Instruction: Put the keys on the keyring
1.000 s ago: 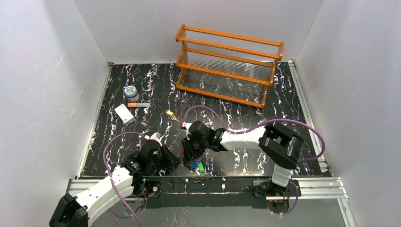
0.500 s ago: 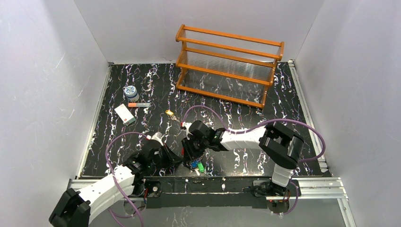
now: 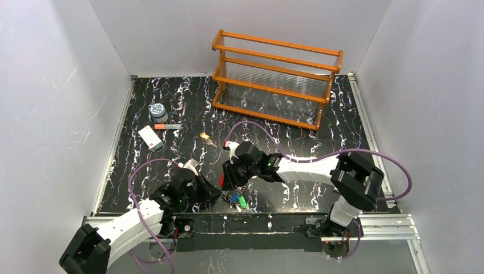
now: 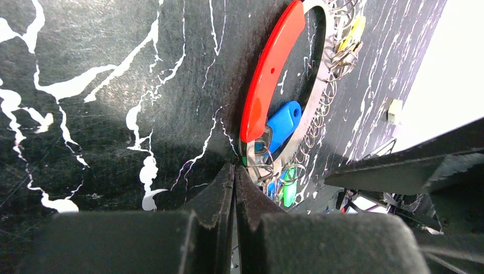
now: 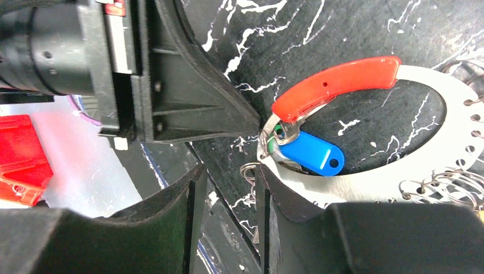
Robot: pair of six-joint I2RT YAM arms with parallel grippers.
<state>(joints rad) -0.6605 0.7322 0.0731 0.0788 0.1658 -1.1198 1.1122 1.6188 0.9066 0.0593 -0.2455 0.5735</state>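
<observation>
Presses left fingers together at the keyring's red end; holds right fingers apart beside the blue key.

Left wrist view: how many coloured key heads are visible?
4: blue inside the keyring loop, yellow at its far edge, green and a smaller blue at its near end. More may be hidden.
</observation>
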